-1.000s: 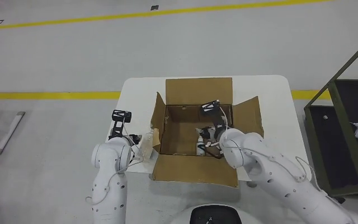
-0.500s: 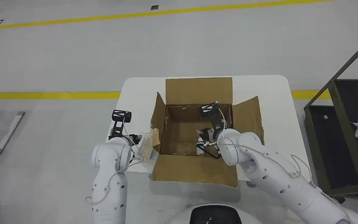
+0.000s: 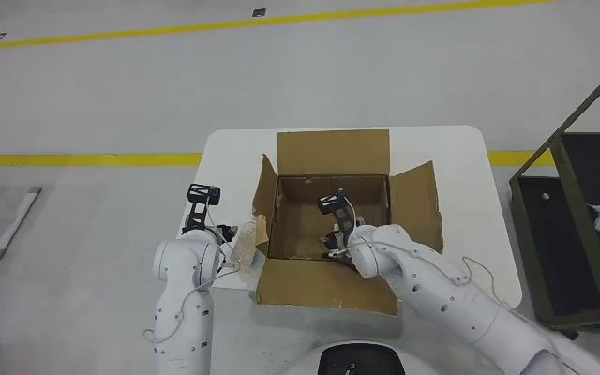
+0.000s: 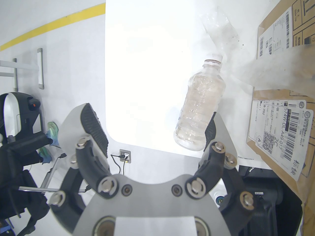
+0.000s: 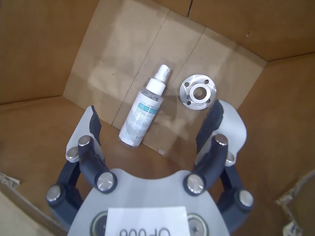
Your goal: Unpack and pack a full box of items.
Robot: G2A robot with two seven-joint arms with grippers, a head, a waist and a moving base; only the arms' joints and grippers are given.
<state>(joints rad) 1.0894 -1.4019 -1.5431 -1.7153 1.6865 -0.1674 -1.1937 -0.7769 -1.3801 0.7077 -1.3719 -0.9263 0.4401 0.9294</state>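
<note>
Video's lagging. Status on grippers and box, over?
Both jaws open, empty. Right gripper inside box, above spray bottle and metal flange. Left gripper by clear bottle lying on table. Nothing blocking.

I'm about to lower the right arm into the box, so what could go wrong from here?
The spray bottle and the metal flange lie close together on the floor of the box. The open right gripper above them could catch both or knock one aside.
The clear bottle lies on its side near the edge of the table, beside the open left gripper. A nudge might roll it off.
</note>
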